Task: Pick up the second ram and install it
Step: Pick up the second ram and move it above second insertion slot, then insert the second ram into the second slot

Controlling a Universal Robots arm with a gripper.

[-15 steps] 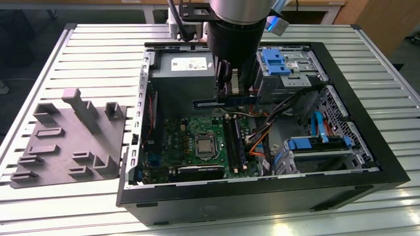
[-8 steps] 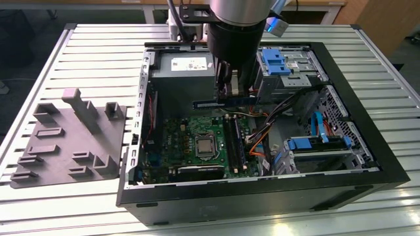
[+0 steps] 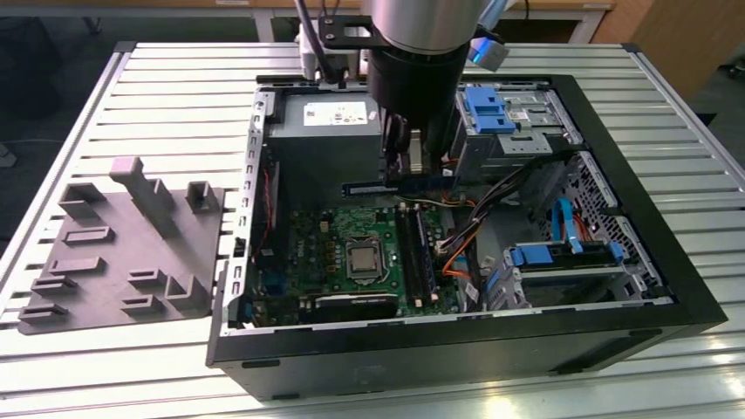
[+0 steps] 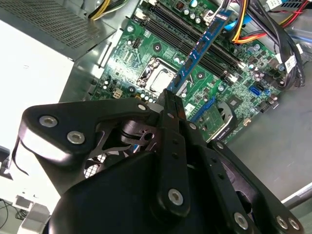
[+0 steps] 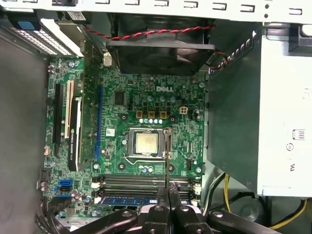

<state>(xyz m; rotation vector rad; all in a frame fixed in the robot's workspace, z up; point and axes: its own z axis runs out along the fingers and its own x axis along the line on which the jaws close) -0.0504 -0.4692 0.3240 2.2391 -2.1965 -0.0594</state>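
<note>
Slatted metal table (image 3: 174, 96), open computer case (image 3: 466, 349) — end effector (image 4: 169, 96) clamped on second ram (image 4: 197, 48), above motherboard (image 4: 141, 58).

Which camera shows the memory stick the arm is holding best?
The second wrist view: the memory stick juts from the shut jaws, its blue face clear above the green board. The first wrist view shows the stick as a blue strip, the exterior view as a dark bar under the arm.

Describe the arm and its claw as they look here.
The arm is a silvery metal cylinder above a black cylindrical section, with a blue-grey cap at its side and black cables running up beside it. The claw is matte black: flat linkage bars and slim fingers, joined by silver screws.
</note>
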